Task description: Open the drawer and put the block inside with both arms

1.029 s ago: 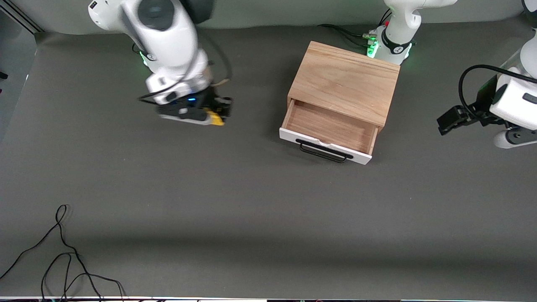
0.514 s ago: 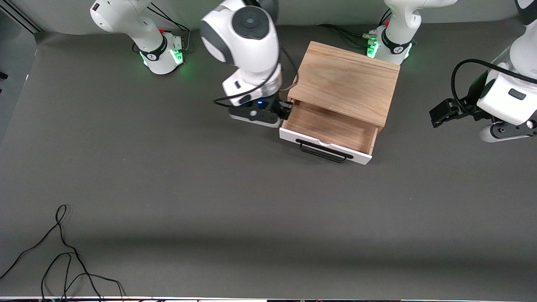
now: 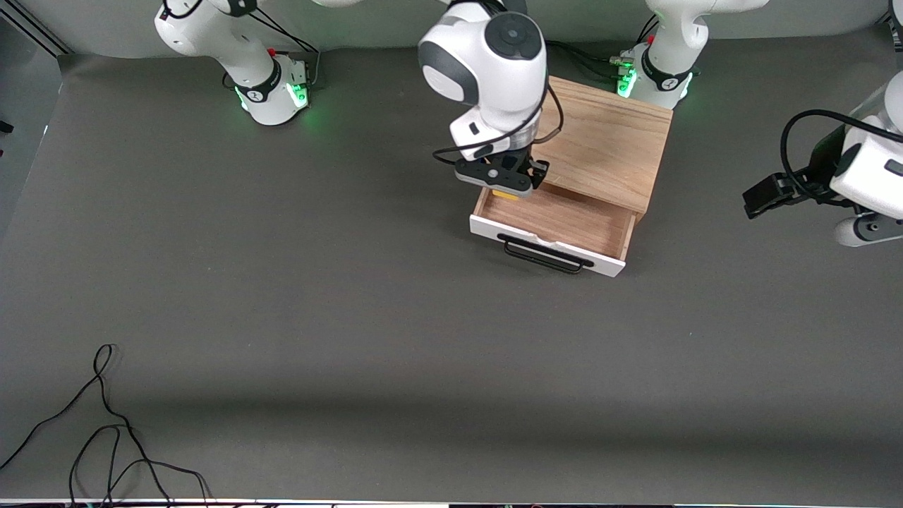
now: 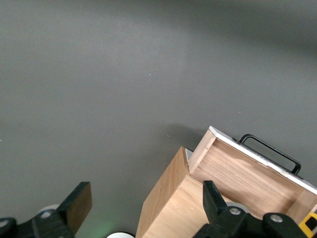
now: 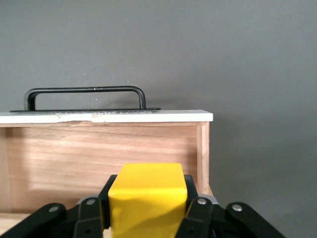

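With the drawer (image 3: 557, 222) already pulled out of the wooden box (image 3: 600, 148), the open step looks done; place step is in hand.

Right tool (image 3: 502, 185) hangs over the drawer's open cavity, at the end toward the right arm, close to where the cavity meets the box. It's clamped on the yellow block (image 5: 147, 198): right wrist view shows the fingers (image 5: 198, 213) pressed on both sides of the cube, wood floor of the drawer below, white front panel and black handle (image 5: 85, 94) ahead. Front view shows only a sliver of yellow under the tool. Block is in the air, not yet resting on the drawer floor.

Left tool (image 3: 765, 194) waits well off the box, over bare desk (image 3: 423, 339) at the left arm's end. Fingers spread wide, nothing between them per left wrist view (image 4: 143, 208).

Next move, my read: lower the block a bit into the cavity, then release. Clearance is tight on two sides — the drawer side wall and the box's top edge — so nudging toward the cavity centre before dropping is safer. Block is light and rigid; a short drop onto wood could bounce but the walls should contain it.
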`<state>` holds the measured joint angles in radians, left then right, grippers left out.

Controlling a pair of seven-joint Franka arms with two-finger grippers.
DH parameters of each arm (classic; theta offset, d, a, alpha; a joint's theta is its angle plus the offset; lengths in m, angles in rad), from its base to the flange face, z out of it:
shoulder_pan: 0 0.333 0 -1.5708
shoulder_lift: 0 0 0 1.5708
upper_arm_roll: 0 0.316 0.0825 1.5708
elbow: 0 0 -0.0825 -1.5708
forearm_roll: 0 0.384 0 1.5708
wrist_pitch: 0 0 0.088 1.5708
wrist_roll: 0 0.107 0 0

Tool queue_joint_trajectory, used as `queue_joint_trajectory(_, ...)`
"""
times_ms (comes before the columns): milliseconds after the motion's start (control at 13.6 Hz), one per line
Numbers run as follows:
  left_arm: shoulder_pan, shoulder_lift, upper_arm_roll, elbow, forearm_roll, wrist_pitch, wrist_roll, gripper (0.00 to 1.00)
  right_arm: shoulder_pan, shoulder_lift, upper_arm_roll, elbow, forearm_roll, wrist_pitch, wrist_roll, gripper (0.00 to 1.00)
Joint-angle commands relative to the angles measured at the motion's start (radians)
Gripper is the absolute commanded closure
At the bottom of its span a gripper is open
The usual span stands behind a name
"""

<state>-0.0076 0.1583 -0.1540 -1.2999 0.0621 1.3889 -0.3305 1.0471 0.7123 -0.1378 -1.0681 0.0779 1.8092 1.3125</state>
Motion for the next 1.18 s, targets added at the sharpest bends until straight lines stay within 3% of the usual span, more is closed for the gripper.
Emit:
queue_joint_trajectory(0,-0.005,-0.039,0.034,-0.035,-0.013,0.004,0.076,0.00,0.001,0.055,-0.006,0.062,0.011,0.009,0.011,0.92)
queue_joint_trajectory(147,-0.029,-0.087,0.066,-0.105,-0.013,0.057,0.111,0.00,0.001,0.076,-0.006,0.059,0.011,0.013,0.008,0.92)
queue_joint_trajectory(294,-0.025,-0.198,0.079,-0.278,-0.002,0.186,0.277,0.00,0.001,0.088,-0.006,0.051,0.010,0.025,0.007,0.92)
queue_joint_trajectory(367,-0.026,-0.216,0.094,-0.312,-0.002,0.206,0.333,0.00,0.001,0.098,-0.006,0.053,0.010,0.025,0.007,0.92)
queue_joint_trajectory(808,-0.037,-0.229,0.160,-0.288,-0.004,0.177,0.462,0.00,0.007,0.147,-0.006,0.048,0.007,0.074,0.002,0.92)
queue_joint_trajectory(1102,-0.051,-0.217,0.157,-0.254,-0.001,0.194,0.464,0.00,0.007,0.156,-0.006,0.046,0.007,0.076,0.001,0.92)
